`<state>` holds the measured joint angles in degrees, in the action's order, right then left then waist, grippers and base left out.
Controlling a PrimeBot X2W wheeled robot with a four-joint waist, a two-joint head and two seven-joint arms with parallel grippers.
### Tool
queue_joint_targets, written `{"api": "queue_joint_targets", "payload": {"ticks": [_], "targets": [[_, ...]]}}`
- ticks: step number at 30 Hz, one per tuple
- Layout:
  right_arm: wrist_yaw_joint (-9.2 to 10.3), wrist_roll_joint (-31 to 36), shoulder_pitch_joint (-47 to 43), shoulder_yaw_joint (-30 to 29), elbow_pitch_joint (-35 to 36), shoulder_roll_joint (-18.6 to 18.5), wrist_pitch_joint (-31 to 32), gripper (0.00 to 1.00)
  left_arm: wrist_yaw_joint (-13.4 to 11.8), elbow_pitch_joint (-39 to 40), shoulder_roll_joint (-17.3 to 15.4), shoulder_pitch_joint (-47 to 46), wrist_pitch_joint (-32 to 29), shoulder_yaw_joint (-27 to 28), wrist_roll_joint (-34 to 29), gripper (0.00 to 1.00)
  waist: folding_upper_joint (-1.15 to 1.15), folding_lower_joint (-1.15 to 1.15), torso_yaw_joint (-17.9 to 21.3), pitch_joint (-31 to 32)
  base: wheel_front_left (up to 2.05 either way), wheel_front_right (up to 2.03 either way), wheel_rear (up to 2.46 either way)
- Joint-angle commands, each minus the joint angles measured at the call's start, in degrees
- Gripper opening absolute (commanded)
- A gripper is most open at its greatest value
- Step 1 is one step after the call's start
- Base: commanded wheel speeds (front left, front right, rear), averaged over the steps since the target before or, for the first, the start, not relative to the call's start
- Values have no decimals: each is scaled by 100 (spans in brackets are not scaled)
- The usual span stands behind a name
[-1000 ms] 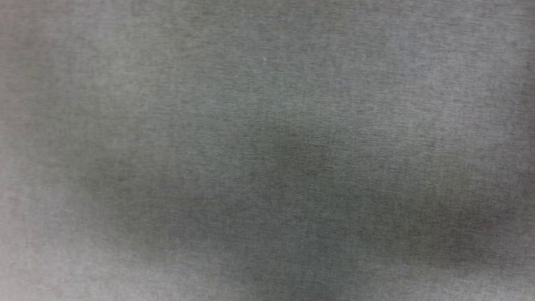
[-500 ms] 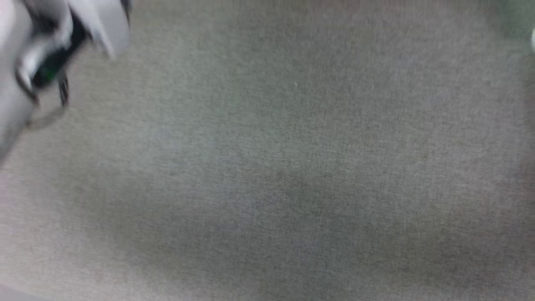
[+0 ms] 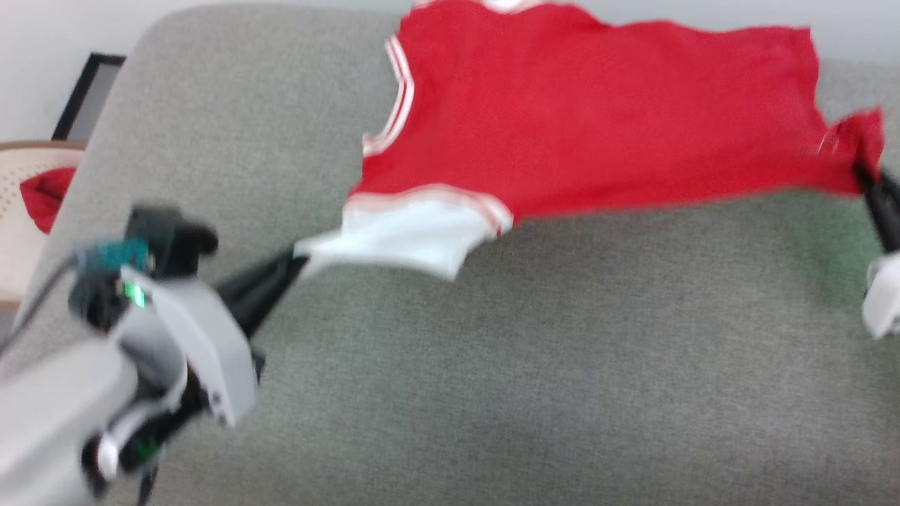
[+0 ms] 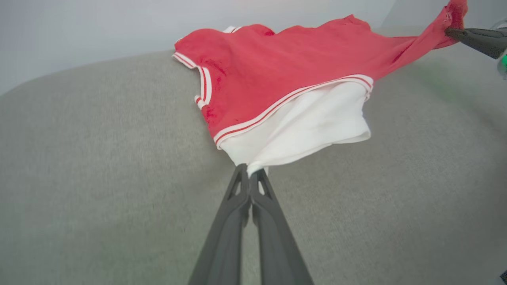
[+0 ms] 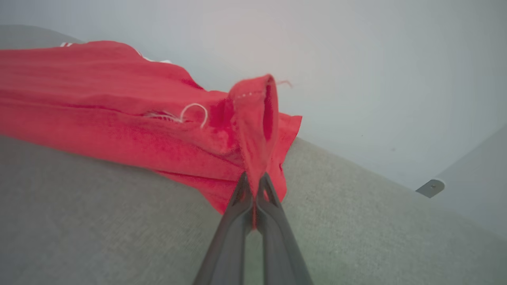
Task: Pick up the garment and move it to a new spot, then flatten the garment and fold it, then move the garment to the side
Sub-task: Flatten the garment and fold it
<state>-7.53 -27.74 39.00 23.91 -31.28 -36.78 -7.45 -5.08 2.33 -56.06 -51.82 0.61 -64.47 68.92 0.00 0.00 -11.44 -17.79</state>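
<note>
Seen from the head view, the garment (image 3: 598, 105) is stretched across the far side of a grey upholstered surface (image 3: 492, 393). The left gripper (image 3: 295, 257) pinches its white sleeve and the right gripper (image 3: 862, 173) holds a red corner at the opposite end. The left wrist view shows the left gripper (image 4: 249, 174) with its jaws clamped together on the bunched sleeve edge, the garment (image 4: 277, 67) fanning out beyond toward the right gripper (image 4: 451, 32). In the right wrist view, the right gripper (image 5: 253, 180) has its jaws closed tight on a fold of red hem, with the garment (image 5: 99, 99) draping onto the grey surface. The step in hand looks like the carry to a new spot. Next, both arms would need to lower evenly and hold the cloth taut so it lands flat.
</note>
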Motion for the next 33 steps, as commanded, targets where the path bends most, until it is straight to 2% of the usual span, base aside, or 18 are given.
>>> {"api": "queue_joint_targets", "payload": {"ticks": [1,5,6,15,20,27,30,33], "targets": [[8,-32,-492,-84,276,-76,137,0,-294,280,-191,464,124,-72,184,0,0,0,55,274,0,0,0],[9,-25,-1294,-307,816,-157,324,0,-757,754,-421,1215,364,-207,542,0,0,0,71,380,0,0,0],[9,-25,-1294,-307,816,-157,324,0,-757,754,-421,1215,364,-207,542,0,0,0,71,380,0,0,0],[9,100,-3133,-1013,2058,-87,761,0,-1575,1376,-697,2516,830,-477,1161,0,0,0,42,504,0,0,0],[9,134,-3991,-1439,2635,79,917,0,-1881,1680,-896,2935,1097,-461,1380,0,0,0,77,470,0,0,0],[9,178,-4495,-1769,3362,489,995,0,-2111,2090,-1376,2514,1161,-144,953,0,0,0,267,374,0,0,0],[8,260,-4376,-1811,3682,638,1146,0,-2085,2189,-1597,2102,876,-38,620,0,0,0,429,319,0,0,0],[8,314,-4186,-1906,3862,737,1308,0,-1913,2179,-1662,1586,431,47,227,0,0,0,549,245,0,0,0]]}}
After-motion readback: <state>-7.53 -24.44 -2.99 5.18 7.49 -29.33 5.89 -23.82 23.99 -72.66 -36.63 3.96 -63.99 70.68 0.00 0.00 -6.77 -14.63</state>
